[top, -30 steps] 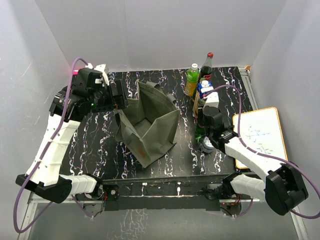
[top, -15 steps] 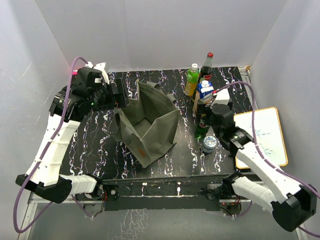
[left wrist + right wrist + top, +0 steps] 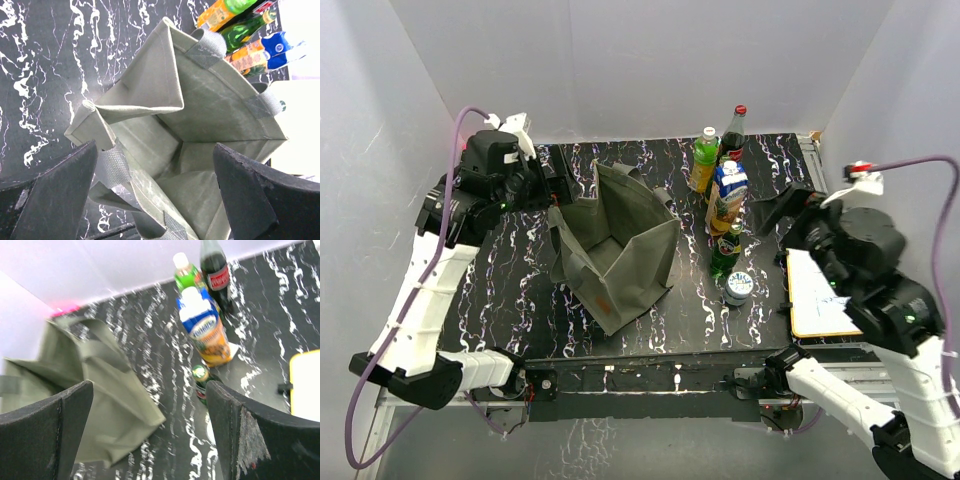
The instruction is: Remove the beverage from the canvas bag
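Note:
The olive-grey canvas bag point(image 3: 616, 248) stands open in the middle of the black marbled table. In the left wrist view the canvas bag point(image 3: 200, 125) shows only bare fabric inside. Right of it stand several beverages: a green glass bottle point(image 3: 725, 250), a blue-and-orange carton point(image 3: 727, 193), a green-capped bottle point(image 3: 704, 158) and a cola bottle point(image 3: 732, 135). A blue-and-white can point(image 3: 738, 287) sits nearest. My left gripper point(image 3: 560, 185) hovers open over the bag's left rim. My right gripper point(image 3: 794, 224) is open, raised above and right of the bottles, holding nothing.
A yellow-framed whiteboard point(image 3: 835, 285) lies at the right edge of the table. White walls close in the back and both sides. The bag's handles point(image 3: 207, 47) stick up at its rim.
My right gripper has opened, let go of the green glass bottle, and lifted up and away to the right. The left gripper has barely shifted over the bag.

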